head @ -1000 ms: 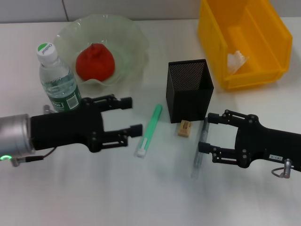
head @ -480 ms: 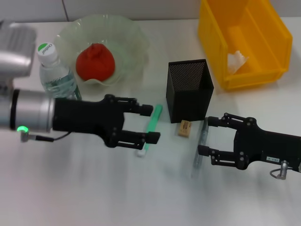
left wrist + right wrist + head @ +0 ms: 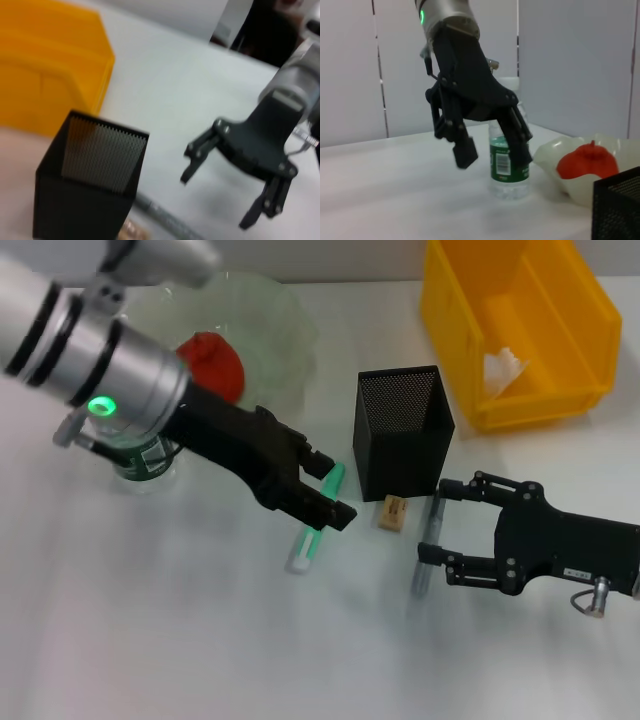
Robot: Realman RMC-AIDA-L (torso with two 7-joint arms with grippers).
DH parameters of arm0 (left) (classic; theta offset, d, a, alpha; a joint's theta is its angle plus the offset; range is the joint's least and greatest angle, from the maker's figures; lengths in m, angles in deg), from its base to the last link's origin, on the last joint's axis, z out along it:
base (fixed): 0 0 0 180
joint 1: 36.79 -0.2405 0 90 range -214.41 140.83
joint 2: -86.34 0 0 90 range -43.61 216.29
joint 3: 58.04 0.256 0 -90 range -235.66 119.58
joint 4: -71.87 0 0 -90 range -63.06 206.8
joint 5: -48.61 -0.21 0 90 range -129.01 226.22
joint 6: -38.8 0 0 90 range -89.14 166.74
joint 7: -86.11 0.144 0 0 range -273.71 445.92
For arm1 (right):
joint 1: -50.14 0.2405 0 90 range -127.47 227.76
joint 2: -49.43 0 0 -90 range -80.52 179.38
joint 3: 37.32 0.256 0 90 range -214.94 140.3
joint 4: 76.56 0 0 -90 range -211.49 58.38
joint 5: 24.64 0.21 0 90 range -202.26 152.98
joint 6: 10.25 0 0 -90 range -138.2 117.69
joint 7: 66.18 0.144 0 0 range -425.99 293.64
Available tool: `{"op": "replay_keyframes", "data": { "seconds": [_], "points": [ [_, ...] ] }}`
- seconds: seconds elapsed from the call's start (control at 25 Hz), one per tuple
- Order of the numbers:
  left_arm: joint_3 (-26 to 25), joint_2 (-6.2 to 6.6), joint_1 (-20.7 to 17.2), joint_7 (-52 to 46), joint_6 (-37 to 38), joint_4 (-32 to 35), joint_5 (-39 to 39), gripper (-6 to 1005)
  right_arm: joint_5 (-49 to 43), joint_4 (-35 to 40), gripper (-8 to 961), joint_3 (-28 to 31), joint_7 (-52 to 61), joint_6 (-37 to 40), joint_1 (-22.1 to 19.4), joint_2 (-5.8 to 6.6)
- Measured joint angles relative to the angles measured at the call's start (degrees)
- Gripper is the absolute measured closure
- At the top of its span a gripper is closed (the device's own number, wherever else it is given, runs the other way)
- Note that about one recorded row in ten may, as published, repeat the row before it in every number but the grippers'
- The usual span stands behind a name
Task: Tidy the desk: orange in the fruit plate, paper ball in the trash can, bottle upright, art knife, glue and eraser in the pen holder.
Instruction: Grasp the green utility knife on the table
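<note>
The knife (image 3: 314, 523) lies flat on the desk (image 3: 200, 640), just left of the holder (image 3: 402, 432), its green end toward the holder and its white end pointing away. My left gripper (image 3: 325, 493) hangs over the knife's green half, tilted downward, fingers spread apart and holding nothing; in the right wrist view the same gripper (image 3: 490, 145) shows its two dark fingers parted above the desk.

The eraser (image 3: 393, 513) sits just in front of the holder, near its front edge. The glue (image 3: 428, 545) lies right of the eraser, running from beside the holder's front right corner toward me. My right gripper (image 3: 440, 525) hovers above the glue, its fingers wide apart with the stick lying on the desk below them. The left wrist view shows this right gripper (image 3: 220, 195) spread wide beyond the holder (image 3: 90, 190), with the glue (image 3: 165, 220) lying on the desk by the holder's base.

Left of the holder and farther back stands the plate (image 3: 280, 330) with the orange (image 3: 215, 360) in it. The bottle (image 3: 145, 455) stands upright in front of the plate, partly hidden by my left arm. Right of the holder and behind it is the bin (image 3: 470, 330), with the paper ball (image 3: 503, 370) inside.
</note>
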Motion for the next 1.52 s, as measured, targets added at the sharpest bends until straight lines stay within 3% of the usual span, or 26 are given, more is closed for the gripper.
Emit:
{"op": "replay_keyframes", "data": {
  "seconds": [0.28,0.64,0.88,1.2,1.52],
  "points": [
    [3.9,-0.39,9.0,-15.4,3.8,0.9,-9.0,264,-0.1,0.0,164,0.7,-0.7,0.0,-0.1,-0.06],
    [8.8,-0.54,15.5,-29.3,3.7,-3.0,-13.0,264,-0.1,-0.5,163,2.2,-3.0,0.0,-0.3,-0.06],
    [13.7,-0.55,16.9,-35.1,0.7,-5.5,-13.2,264,-0.1,-0.5,163,2.2,-3.5,-0.4,-0.3,-0.03],
    [15.0,-0.55,18.2,-39.7,-5.2,-11.8,-13.7,263,-0.1,-0.4,163,2.2,-4.5,-0.6,-0.3,-0.09],
    [22.1,-0.55,18.8,-41.2,-11.0,-15.6,-13.4,263,-0.1,-0.3,163,2.2,-4.7,-0.7,-0.1,0.07]
  ]
}}
